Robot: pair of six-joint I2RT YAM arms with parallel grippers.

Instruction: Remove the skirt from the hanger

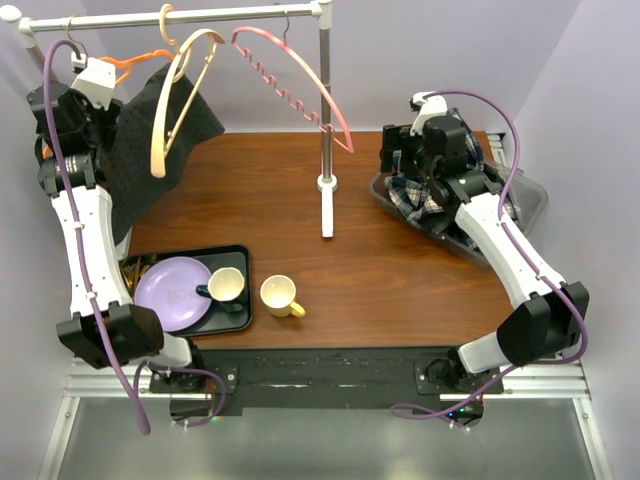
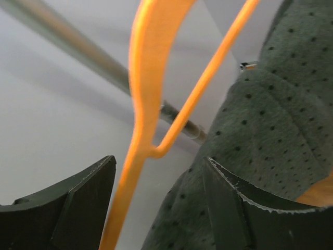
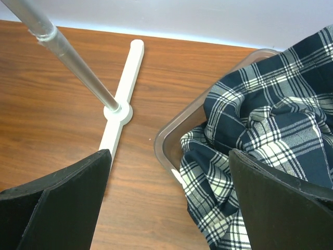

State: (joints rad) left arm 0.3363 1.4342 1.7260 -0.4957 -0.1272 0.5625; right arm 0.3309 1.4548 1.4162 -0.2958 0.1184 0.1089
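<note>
A dark grey dotted skirt (image 1: 150,150) hangs from an orange hanger (image 1: 125,65) at the left end of the rack rail. My left gripper (image 1: 108,78) is raised beside it. In the left wrist view this gripper (image 2: 160,161) is open, with the hanger's orange arm (image 2: 140,104) and the edge of the skirt (image 2: 270,114) between its fingers; neither is clamped. My right gripper (image 1: 400,165) is open over the left rim of a grey bin (image 1: 530,195). Nothing sits between its fingers (image 3: 169,152).
Blue-white plaid cloth (image 3: 260,130) fills the bin (image 3: 166,136). A wooden hanger (image 1: 175,100) and a pink hanger (image 1: 300,80) hang on the rail (image 1: 230,14); the rack's post (image 1: 325,100) stands mid-table. A black tray (image 1: 235,255) holds a purple plate (image 1: 170,290) and a mug (image 1: 225,285). A yellow mug (image 1: 280,295) stands beside it.
</note>
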